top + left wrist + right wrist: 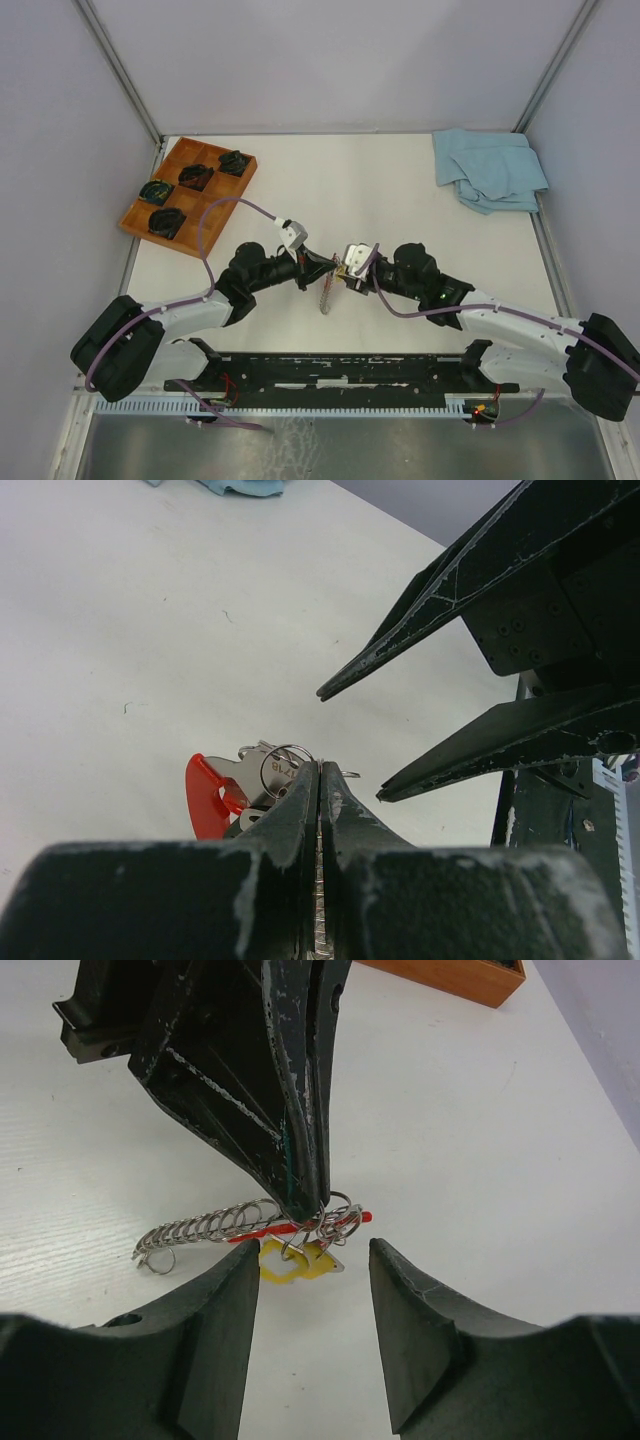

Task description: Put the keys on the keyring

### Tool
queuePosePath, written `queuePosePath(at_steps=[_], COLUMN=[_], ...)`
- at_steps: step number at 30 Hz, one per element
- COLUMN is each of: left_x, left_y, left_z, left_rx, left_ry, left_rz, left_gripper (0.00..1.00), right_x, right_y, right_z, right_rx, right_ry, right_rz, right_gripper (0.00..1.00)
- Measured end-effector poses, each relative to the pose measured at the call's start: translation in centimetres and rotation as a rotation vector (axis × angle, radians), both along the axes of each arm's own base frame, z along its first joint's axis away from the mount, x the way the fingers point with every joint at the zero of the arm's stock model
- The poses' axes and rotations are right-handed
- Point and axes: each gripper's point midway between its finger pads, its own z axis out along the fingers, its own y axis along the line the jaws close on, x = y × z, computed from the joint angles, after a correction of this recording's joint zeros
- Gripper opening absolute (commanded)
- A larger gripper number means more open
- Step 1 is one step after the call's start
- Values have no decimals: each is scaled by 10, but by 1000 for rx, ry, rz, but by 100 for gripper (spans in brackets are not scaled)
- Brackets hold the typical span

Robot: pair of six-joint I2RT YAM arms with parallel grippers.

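Top external view, starting at the left: a wooden tray point(208, 212) with black coiled items point(196, 176) stands well apart from the left gripper point(326, 266), far out on its left and beyond it. This gripper is over the middle of the table point(420, 200). Its tips almost meet those of the right gripper point(346, 268), which faces it from the other side. A metal spiral coil runs from the meeting place back toward the arm bases. Far beyond the right gripper, on its right, lies a blue cloth point(490, 170).

Left wrist view: the left gripper is clenched, both fingers pressed together, with the keyring point(285, 768) pinched at their very tips. A red strap point(205, 798) and a flat silver piece point(255, 778) stick out to the left of the tips. To the right of them, the two fingers of the right gripper stand apart with nothing between.

Right wrist view: the right gripper is released, with a wide gap between its fingers. The left gripper comes in from above, and its tip is on the bunch of rings just ahead of the right fingertips. The coil stretches to the left of that tip and the strap runs along it. Of the keys point(287, 1265), I can make out only the yellow head, just under the bunch and directly before the gap, not inside it. I cannot tell whether the bundle rests on the table or hangs just above it.
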Motion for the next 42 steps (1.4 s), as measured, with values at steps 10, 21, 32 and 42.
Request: queuePosePath(at_steps=[10, 21, 32, 42], left_x=[0, 1, 2, 0], left_y=[0, 1, 0, 0], left_z=[0, 0, 4, 6], left_rx=[0, 1, -14, -34], left_ry=[0, 0, 0, -5], left_rz=[0, 7, 10, 9], left_gripper=[3, 3, 3, 3], right_x=[3, 4, 1, 1], right_y=[4, 4, 8, 10], right_z=[-6, -12, -18, -22], right_rx=[4, -7, -36, -56], right_ry=[17, 20, 3, -20], right_rz=[-11, -11, 39, 64], right_gripper=[38, 1, 1, 1])
